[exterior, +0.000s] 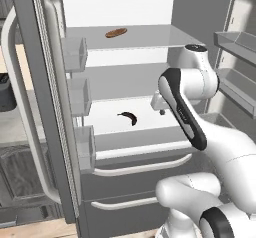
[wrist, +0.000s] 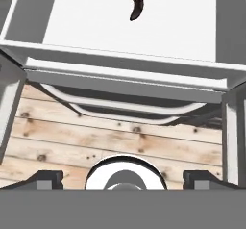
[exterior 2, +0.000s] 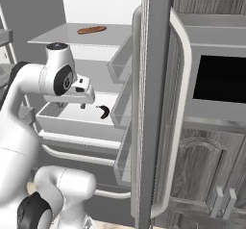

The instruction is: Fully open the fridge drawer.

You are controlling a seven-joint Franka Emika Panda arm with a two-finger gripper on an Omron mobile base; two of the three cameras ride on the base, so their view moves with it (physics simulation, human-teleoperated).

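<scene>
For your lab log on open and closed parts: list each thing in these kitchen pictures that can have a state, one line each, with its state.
fridge drawer: not pulled out, white inside showing
dark banana-shaped item: lying in the fridge drawer
lower drawer: shut
left fridge door: swung open
right fridge door: swung open
gripper: jaws open, holding nothing, above the drawer front
brown item: lying flat on the top shelf

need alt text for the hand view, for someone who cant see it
Looking down over the fridge drawer, whose white inside holds one dark banana. A lower drawer's curved pale bar handle shows below the front edge, above wooden floor. The gripper fingertips stand wide apart, holding nothing.
</scene>
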